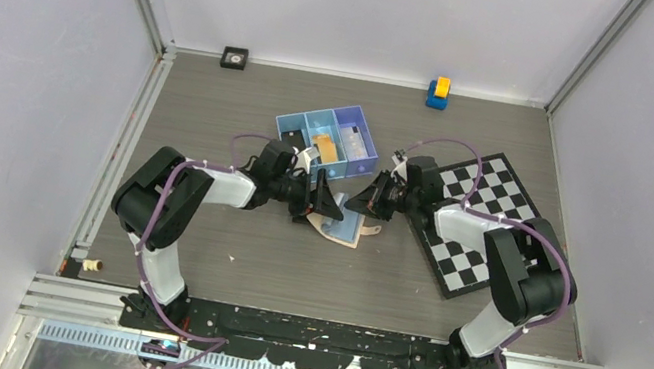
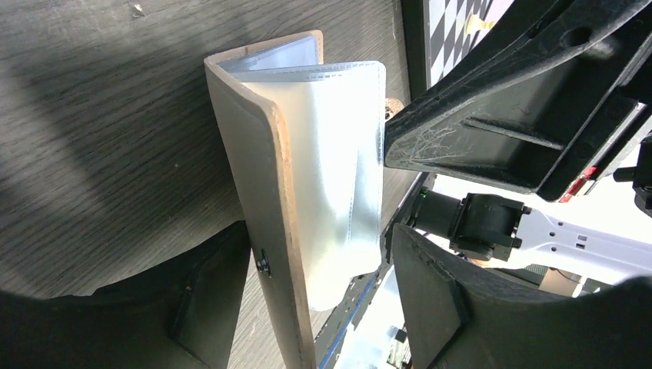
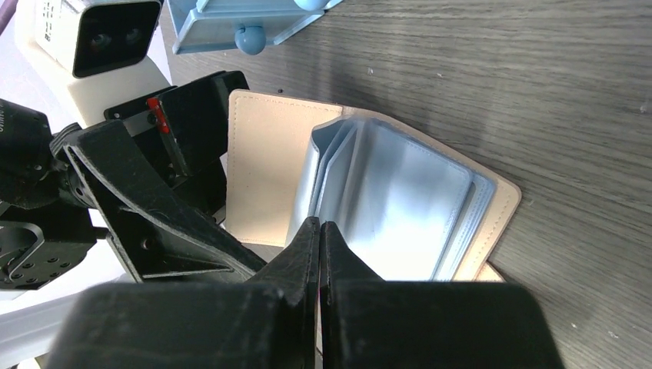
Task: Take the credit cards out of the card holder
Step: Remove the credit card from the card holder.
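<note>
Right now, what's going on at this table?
Both arms are working on the tan leather-like folding card holder, which lies open on the grey wood-grain table. The left gripper is open, straddling its raised cover flap. The right gripper is shut, tips at the edge of the clear plastic sleeves; whether it pinches one is unclear. Neither gripper visibly holds a card.

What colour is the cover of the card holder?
Pale tan, almost cream. The card holder shows best in the right wrist view.
</note>
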You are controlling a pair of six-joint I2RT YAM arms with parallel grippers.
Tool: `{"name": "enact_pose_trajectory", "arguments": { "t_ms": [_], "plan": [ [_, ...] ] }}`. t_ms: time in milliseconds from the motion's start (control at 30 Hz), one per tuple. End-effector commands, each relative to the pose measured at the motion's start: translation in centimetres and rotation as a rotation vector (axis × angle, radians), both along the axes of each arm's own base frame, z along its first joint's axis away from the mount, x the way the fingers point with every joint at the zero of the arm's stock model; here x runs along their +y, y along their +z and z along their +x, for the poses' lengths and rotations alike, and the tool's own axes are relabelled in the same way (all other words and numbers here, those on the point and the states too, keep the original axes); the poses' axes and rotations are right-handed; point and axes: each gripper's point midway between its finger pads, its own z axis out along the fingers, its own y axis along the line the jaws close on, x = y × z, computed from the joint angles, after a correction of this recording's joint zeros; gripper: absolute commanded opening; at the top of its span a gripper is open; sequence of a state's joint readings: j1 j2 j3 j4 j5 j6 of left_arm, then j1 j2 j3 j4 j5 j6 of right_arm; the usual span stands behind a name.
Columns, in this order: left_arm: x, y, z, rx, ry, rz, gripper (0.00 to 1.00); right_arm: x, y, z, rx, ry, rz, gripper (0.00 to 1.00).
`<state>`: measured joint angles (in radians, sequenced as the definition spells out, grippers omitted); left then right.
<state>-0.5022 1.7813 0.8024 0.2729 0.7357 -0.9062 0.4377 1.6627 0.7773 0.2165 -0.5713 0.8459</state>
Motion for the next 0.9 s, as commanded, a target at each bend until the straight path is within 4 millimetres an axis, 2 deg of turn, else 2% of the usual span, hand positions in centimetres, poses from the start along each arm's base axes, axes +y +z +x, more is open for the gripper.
{"name": "enact_pose_trajectory", "arguments": {
  "t_ms": [0,167,300,567,600,667,700,867],
  "plan": [
    [-1.0,2.1,0.9,-0.073,-0.033,-0.051,0.69,0.8,1.4,0.6,-0.031,0.02,0.04,0.01],
    [-0.8,1.7,0.9,-0.065,-0.03,-0.032,0.62,1.0,1.8,0.5,-0.047,0.028,0.041,0.0],
    [-0.6,1.7,1.1,-0.066,-0.019,-0.032,0.55,0.1,0.6,0.7,-0.027,-0.002,-0.034,0.0],
    [-0.4,2.0,1.2,-0.073,-0.009,-0.046,0.31,-0.9,-0.1,1.0,-0.026,-0.04,-0.101,0.01],
    [-0.5,2.1,1.3,-0.075,-0.008,-0.053,0.32,-1.0,-0.2,1.1,-0.024,-0.044,-0.106,0.01],
    [-0.5,2.2,1.3,-0.072,-0.008,-0.062,0.47,-1.0,-0.3,1.1,-0.019,-0.045,-0.105,0.01],
    [-0.5,2.2,1.3,-0.072,-0.008,-0.063,0.49,-0.9,-0.3,1.0,-0.015,-0.041,-0.102,0.01],
    [-0.4,2.1,1.2,-0.068,-0.008,-0.051,0.53,-0.6,0.1,0.9,-0.024,-0.024,-0.078,0.01]
  ]
}}
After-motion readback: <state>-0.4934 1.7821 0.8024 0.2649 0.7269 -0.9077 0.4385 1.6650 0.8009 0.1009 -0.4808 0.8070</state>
